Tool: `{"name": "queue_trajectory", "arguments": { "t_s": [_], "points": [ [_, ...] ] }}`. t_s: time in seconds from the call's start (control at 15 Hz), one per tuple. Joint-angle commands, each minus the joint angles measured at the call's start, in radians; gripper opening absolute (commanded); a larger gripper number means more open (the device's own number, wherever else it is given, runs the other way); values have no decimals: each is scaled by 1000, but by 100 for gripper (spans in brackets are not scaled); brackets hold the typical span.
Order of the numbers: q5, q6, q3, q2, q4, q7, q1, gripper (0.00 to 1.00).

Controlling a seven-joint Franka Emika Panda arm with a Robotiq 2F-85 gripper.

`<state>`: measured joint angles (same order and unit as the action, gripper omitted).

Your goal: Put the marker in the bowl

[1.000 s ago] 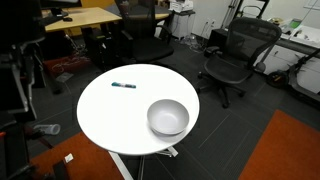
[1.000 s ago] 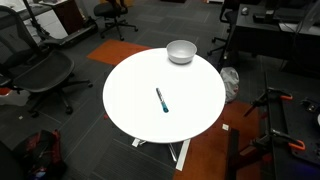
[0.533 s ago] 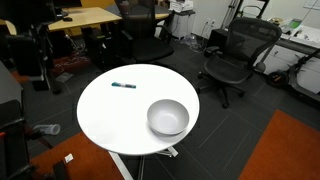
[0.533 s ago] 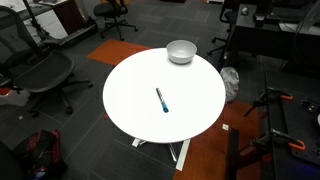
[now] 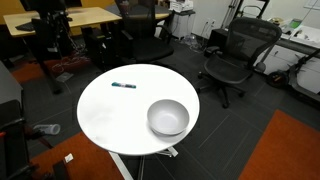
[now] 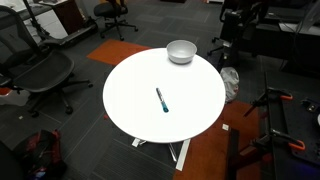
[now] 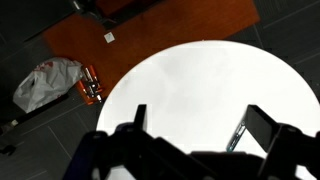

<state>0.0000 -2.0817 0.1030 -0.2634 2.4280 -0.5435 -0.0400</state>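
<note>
1. We see the marker (image 5: 123,85) lying flat on the round white table (image 5: 105,120), toward the upper left of the tabletop in an exterior view.
2. The bowl (image 5: 168,117) stands upright near the lower right edge of the table, well apart from the marker.
3. In an exterior view the bowl (image 6: 181,51) sits at the top edge of the table (image 6: 130,105), and the marker (image 6: 161,99) lies near its middle.
4. In the wrist view the gripper (image 7: 198,114) fills the bottom of the frame. Its jaws are spread wide with white table (image 7: 190,80) between them.
5. A thin dark stick just inside the right-hand jaw looks like the marker (image 7: 237,136).
6. Orange carpet (image 7: 170,28) and a plastic bag (image 7: 45,82) show at upper left.
</note>
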Motion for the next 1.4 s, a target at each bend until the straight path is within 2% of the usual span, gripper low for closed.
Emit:
{"name": "queue_trajectory", "arguments": {
  "t_s": [0.0, 0.27, 0.67, 1.33],
  "points": [
    [-2, -111, 39, 120, -66, -191, 11, 100],
    [-19, -254, 34, 267, -129, -300, 40, 100],
    [-47, -397, -11, 479, -248, -302, 100, 100],
    [-74, -424, -130, 710, -417, -313, 224, 100]
  ]
}}
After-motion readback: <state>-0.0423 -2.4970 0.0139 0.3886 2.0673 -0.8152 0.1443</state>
